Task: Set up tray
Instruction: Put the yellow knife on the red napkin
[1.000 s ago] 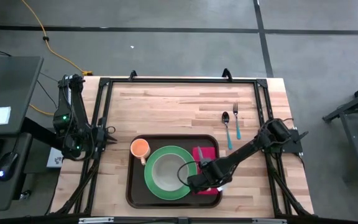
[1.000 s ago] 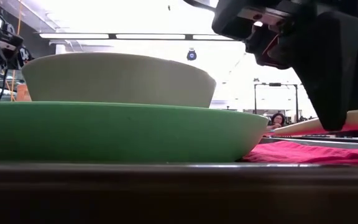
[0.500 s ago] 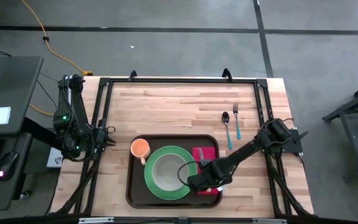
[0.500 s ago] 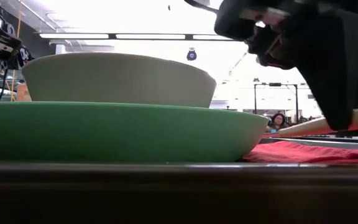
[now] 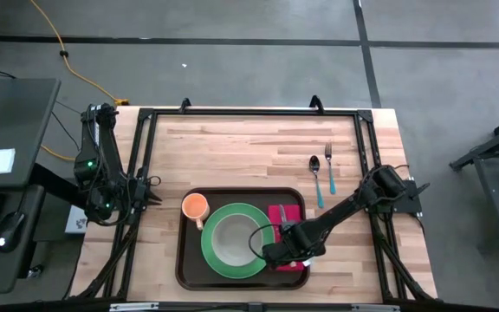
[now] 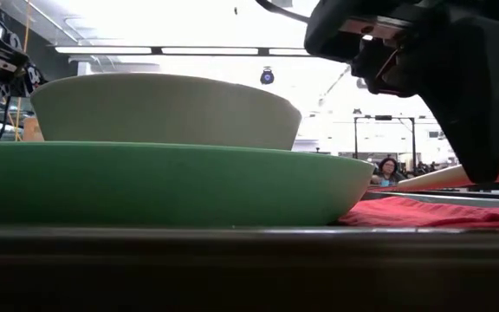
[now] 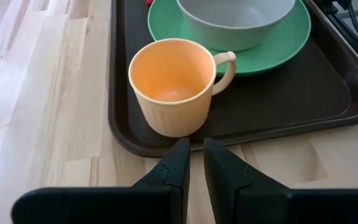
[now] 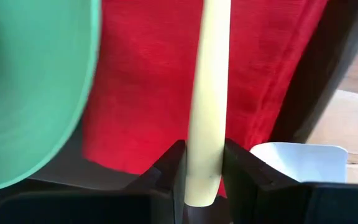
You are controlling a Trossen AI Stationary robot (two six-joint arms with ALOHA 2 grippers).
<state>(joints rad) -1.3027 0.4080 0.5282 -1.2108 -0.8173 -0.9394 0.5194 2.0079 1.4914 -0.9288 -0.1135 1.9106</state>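
High view: tray (image 5: pixel 183 260) (cup (image 5: pixel 196 207), plate (image 5: pixel 236 263), napkin (image 5: pixel 291 264))

spoon (image 5: pixel 314 164); fork (image 5: pixel 328 156); orange cup (image 7: pixel 174 86)

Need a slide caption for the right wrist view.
Right gripper holding a cream utensil handle over the red napkin, beside the green plate on the tray.

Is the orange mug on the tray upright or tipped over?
Upright. The orange mug stands on its base in a corner of the tray, mouth facing up and handle out to the side, beside the green plate.
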